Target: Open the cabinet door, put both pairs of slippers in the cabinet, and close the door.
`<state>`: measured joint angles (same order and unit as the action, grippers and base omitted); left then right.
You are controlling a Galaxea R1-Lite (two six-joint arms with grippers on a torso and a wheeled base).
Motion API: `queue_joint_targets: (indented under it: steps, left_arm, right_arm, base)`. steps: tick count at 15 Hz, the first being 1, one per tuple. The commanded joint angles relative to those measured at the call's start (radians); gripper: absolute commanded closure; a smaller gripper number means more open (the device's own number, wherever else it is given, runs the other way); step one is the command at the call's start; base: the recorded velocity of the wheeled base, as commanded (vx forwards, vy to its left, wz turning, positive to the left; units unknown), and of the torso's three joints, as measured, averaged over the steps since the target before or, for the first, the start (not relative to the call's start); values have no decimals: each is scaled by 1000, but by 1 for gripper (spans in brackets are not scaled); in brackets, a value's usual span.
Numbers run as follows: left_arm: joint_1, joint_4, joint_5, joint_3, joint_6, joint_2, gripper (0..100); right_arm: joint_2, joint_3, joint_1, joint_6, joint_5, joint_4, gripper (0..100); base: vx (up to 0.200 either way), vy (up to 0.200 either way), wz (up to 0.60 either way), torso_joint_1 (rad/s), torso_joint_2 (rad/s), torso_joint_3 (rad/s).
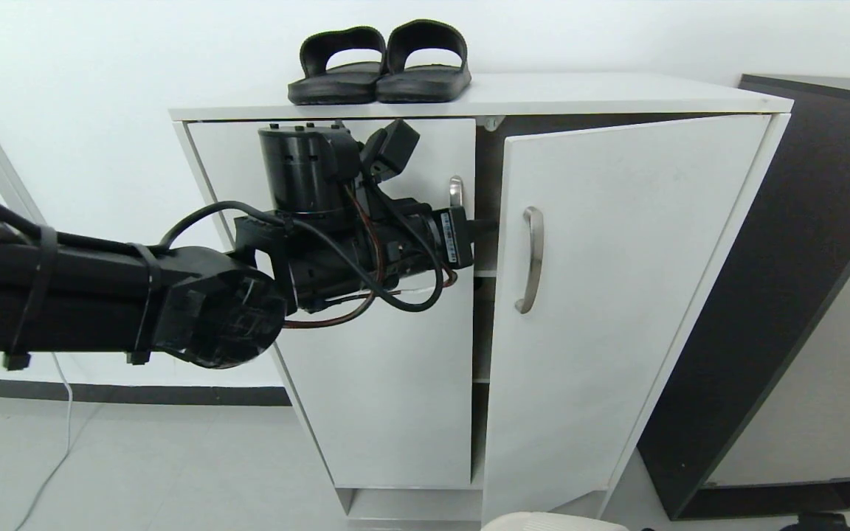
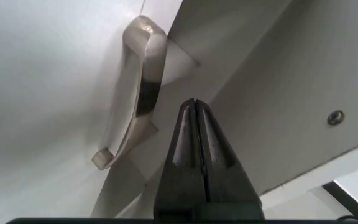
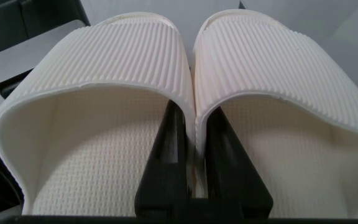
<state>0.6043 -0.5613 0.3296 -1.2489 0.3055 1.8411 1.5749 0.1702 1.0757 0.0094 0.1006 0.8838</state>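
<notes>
White wall is backing a white cabinet (image 1: 617, 94), with a pair of black slippers (image 1: 381, 68) sitting on its top, toward the left. Its right door (image 1: 602, 310) is standing ajar. The left gripper (image 2: 194, 146), jaws pressed together, is poking into the gap beside the left door's metal handle (image 2: 140, 99). The right gripper (image 3: 194, 158) is clamping a pair of cream slippers (image 3: 98, 93) by their inner walls.

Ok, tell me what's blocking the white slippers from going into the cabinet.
The right door is only ajar and covers most of the opening; the left door is shut. The left gripper sits in the narrow gap between them.
</notes>
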Motion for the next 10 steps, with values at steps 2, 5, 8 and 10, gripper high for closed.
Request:
queue_joint_targets:
  steps: [2,5,8,10]
  left_arm:
    - [9,0,0,-6,1,20,100]
    - [75,-57,0,23,1,30,100]
    - [163,-132,-1,59,0,24,100]
    - [170,-170,3,60,0,24,100]
  right_arm:
    - [19,-14,24,1,1,4,100]
    - [19,-23,41,3,1,6,100]
    - [13,-34,62,4,2,7,100]
    - [13,-34,66,3,2,7,100]
  base:
    - [-200,0,0,5,5,2]
    - [-200,0,0,-2,1,7]
    - [-200,0,0,7,2,2]
    - [-200,0,0,2,2,2]
